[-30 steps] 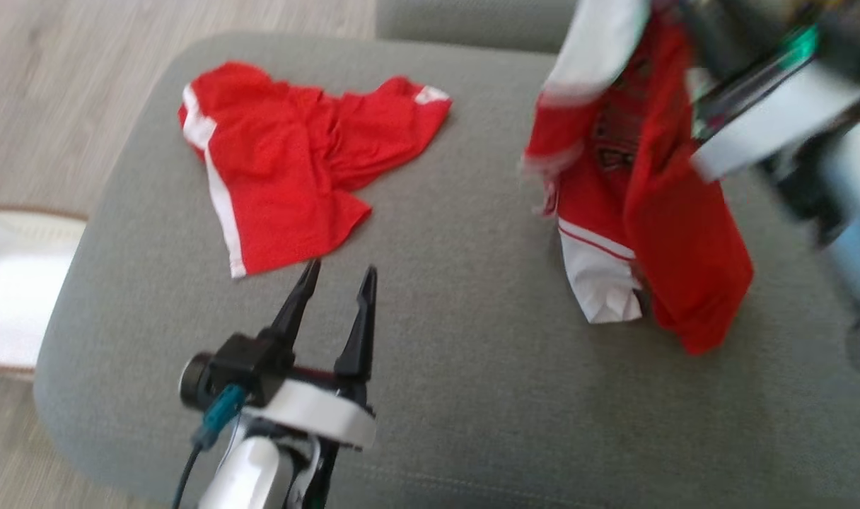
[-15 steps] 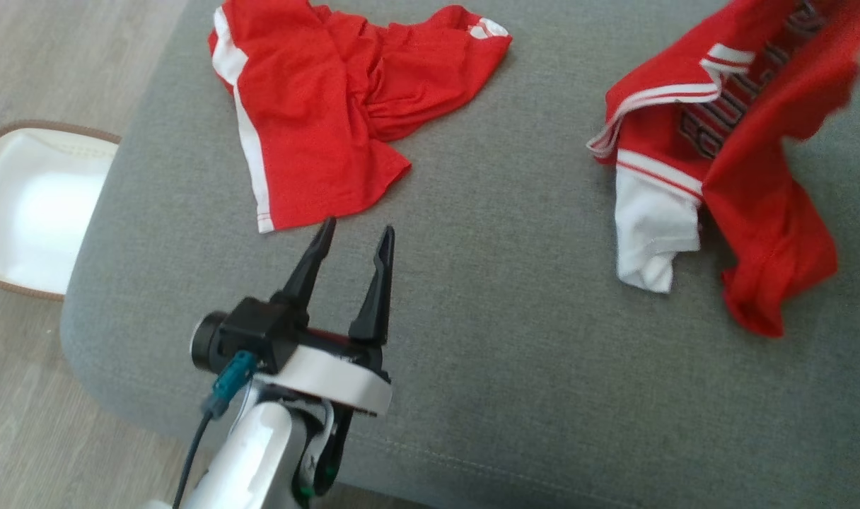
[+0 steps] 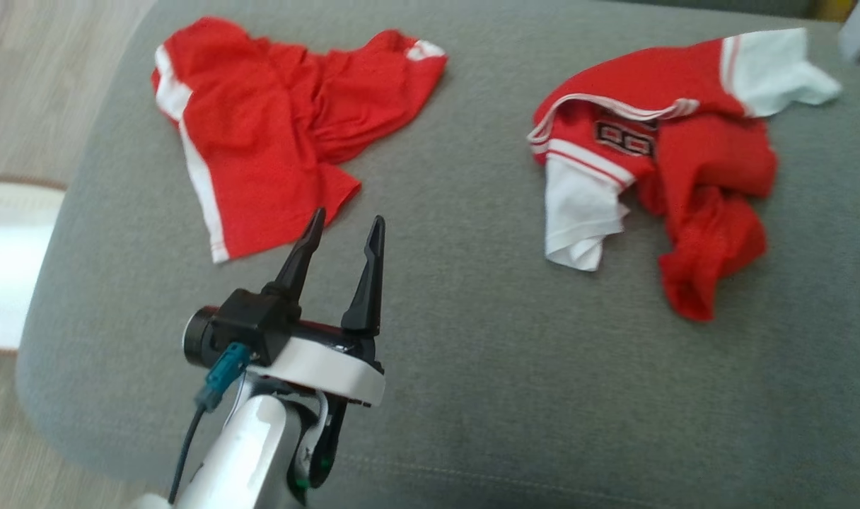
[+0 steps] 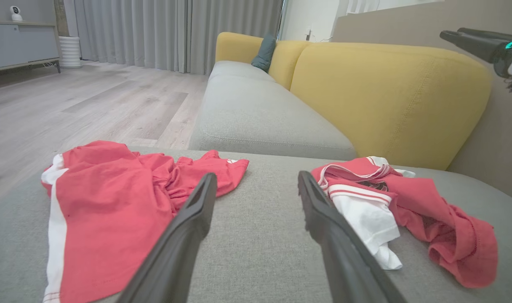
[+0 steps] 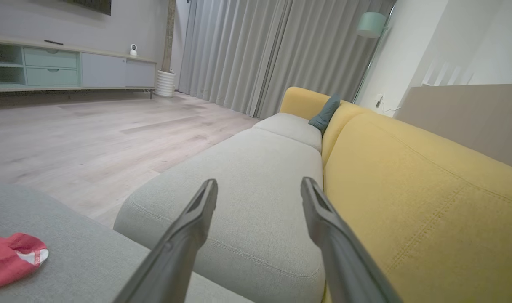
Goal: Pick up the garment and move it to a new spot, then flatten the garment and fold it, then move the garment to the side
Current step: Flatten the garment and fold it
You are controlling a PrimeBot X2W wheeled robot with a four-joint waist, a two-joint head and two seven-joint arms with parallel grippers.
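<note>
The red and white jersey (image 3: 684, 134) lies crumpled on the right side of the grey cushion (image 3: 472, 332), with one white sleeve (image 3: 769, 67) stretched toward the far right. Nothing touches it. Red shorts (image 3: 260, 134) with a white side stripe lie rumpled at the far left, well apart from the jersey. The left gripper (image 3: 349, 215) hovers over the near left of the cushion, fingers wide and empty, tips just beside the near hem of the shorts. The right gripper (image 5: 259, 182) is likewise wide and empty, raised and pointing along the yellow-backed sofa (image 5: 407, 189). On the floor at the left edge sits a blurred white thing (image 3: 6, 268), perhaps a basket.
</note>
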